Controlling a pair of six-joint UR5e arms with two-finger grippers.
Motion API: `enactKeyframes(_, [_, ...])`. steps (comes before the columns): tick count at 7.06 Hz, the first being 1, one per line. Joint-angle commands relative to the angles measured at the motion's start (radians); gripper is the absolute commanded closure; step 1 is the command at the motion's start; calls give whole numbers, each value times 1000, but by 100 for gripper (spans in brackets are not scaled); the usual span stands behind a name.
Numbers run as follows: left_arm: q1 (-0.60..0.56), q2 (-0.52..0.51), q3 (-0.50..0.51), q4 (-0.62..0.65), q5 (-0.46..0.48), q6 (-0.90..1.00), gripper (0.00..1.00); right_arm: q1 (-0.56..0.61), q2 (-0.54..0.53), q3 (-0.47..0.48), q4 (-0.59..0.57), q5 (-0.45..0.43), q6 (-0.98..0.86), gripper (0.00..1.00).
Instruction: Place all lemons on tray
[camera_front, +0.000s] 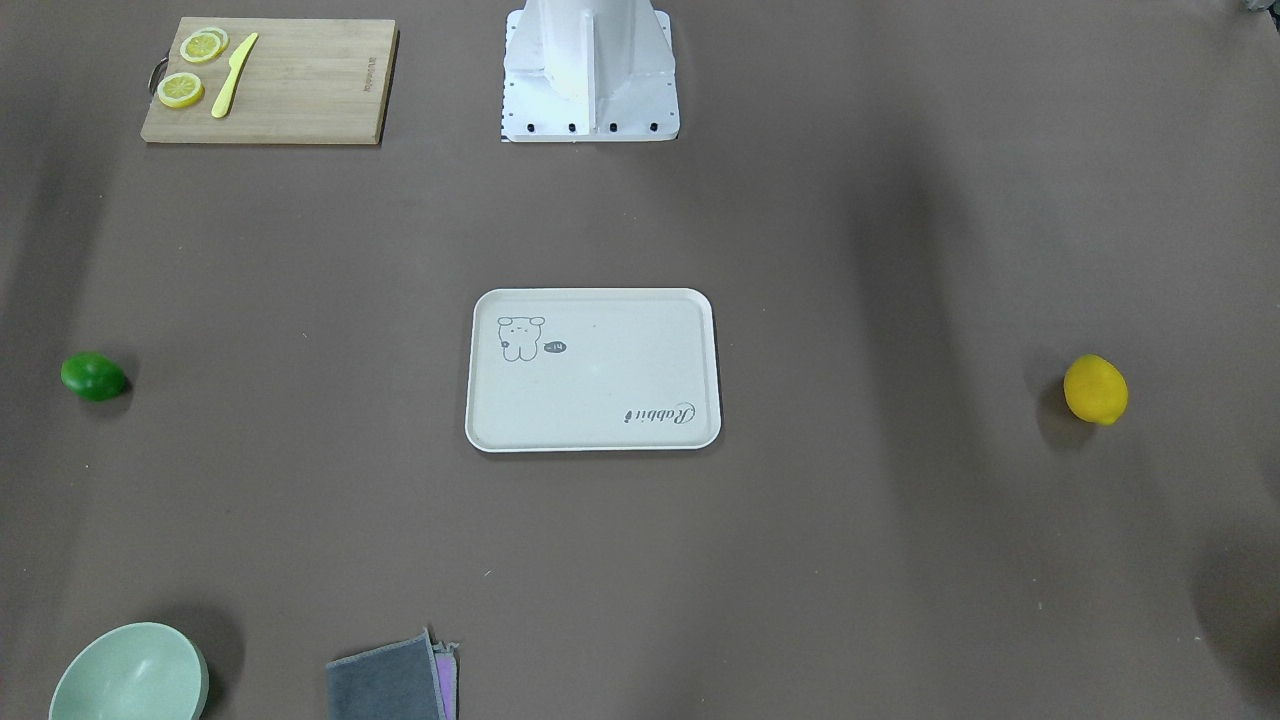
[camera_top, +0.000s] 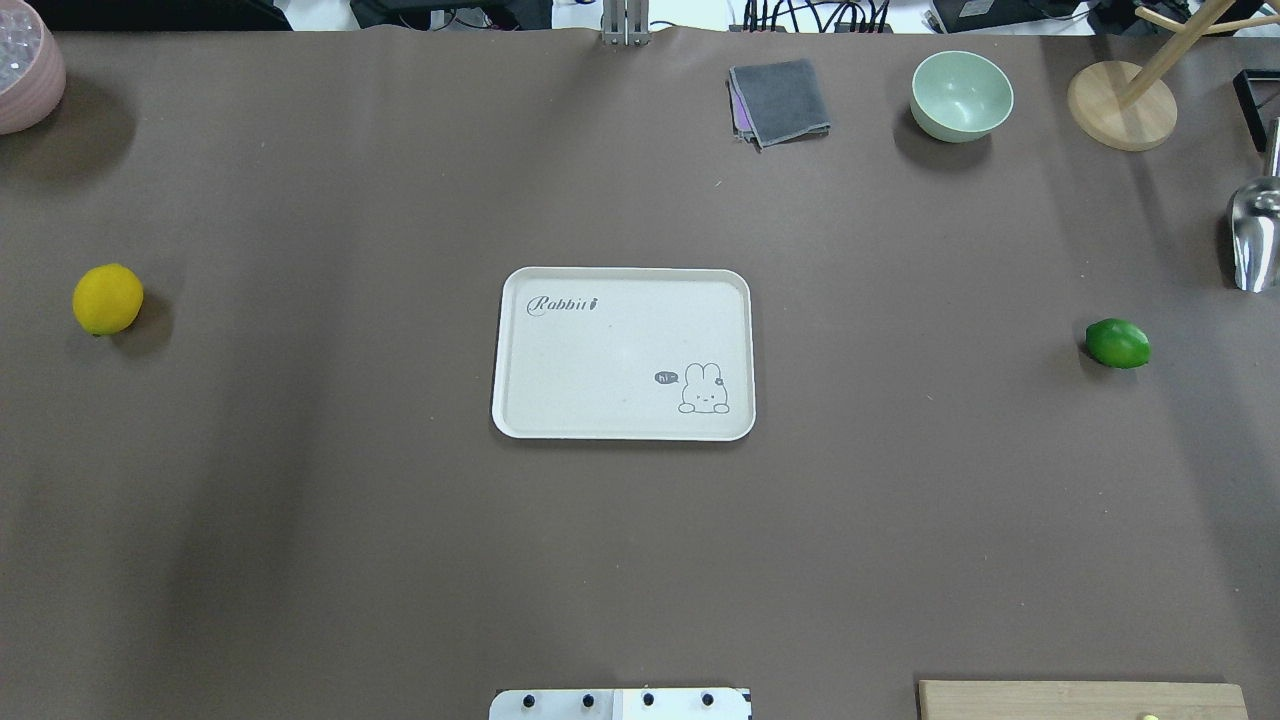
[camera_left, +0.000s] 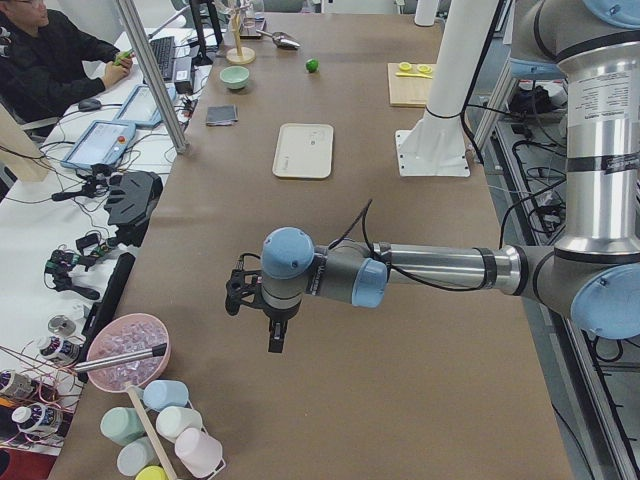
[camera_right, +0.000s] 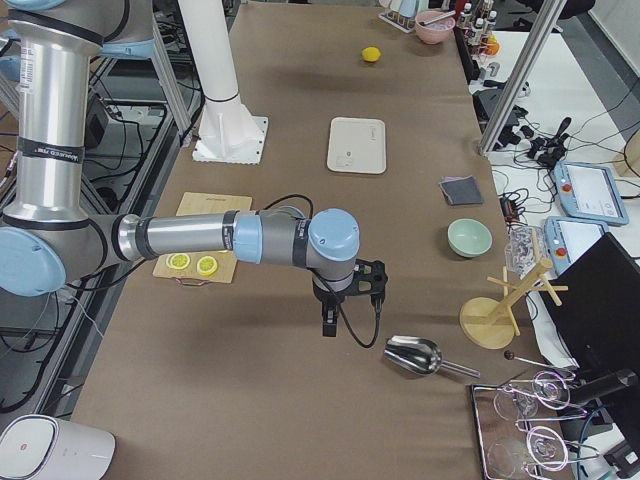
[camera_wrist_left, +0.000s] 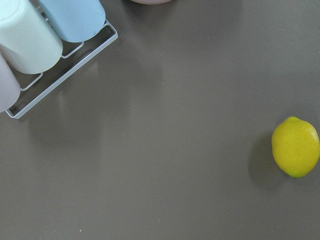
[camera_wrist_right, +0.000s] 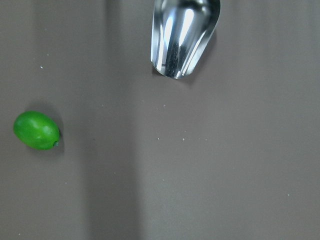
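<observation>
The bright yellow lemon (camera_top: 108, 298) lies on the table far to the left of the tray (camera_top: 620, 350); it also shows in the left wrist view (camera_wrist_left: 295, 146) at the right edge. The glossy green lemon (camera_top: 1117, 343) lies far to the right of the tray, and shows in the right wrist view (camera_wrist_right: 36, 130) at the left. The off-white tray is bare at the table's middle. My left gripper (camera_left: 277, 338) hangs above the table near the yellow lemon's end. My right gripper (camera_right: 330, 322) hangs above the other end. I cannot tell whether either is open or shut.
A wooden cutting board (camera_front: 300, 90) with lemon slices and a yellow knife lies by the robot base (camera_front: 590, 80). A green bowl (camera_top: 961, 95), grey cloth (camera_top: 780, 100), wooden stand (camera_top: 1120, 105) and metal scoop (camera_top: 1255, 235) sit at the far right. A pink bowl (camera_top: 25, 70) and cup rack (camera_wrist_left: 40, 40) are at the far left.
</observation>
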Motion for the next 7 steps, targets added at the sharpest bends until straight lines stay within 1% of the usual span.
enactKeyframes(1, [15, -39, -8, -23, -6, 0, 1, -94, 89, 2, 5, -5, 11, 0])
enactKeyframes(2, [23, -49, 1, -46, -20, 1, 1, -122, 92, -15, 57, 3, 5, 0])
enactKeyframes(3, [63, -50, 4, -50, -50, 1, 1, -148, 85, -38, 187, 7, 18, 0])
enactKeyframes(4, [104, -52, 6, -72, -49, 0, 1, -198, 91, -79, 296, -2, 18, 0])
enactKeyframes(5, [127, -78, 10, -109, -41, 0, 2, -211, 89, -129, 396, 7, 31, 0])
enactKeyframes(6, [129, -137, 39, -109, -41, -2, 2, -256, 94, -147, 453, 13, 32, 0])
enactKeyframes(7, [155, -149, 46, -111, -37, 1, 2, -303, 100, -154, 497, 15, 32, 0])
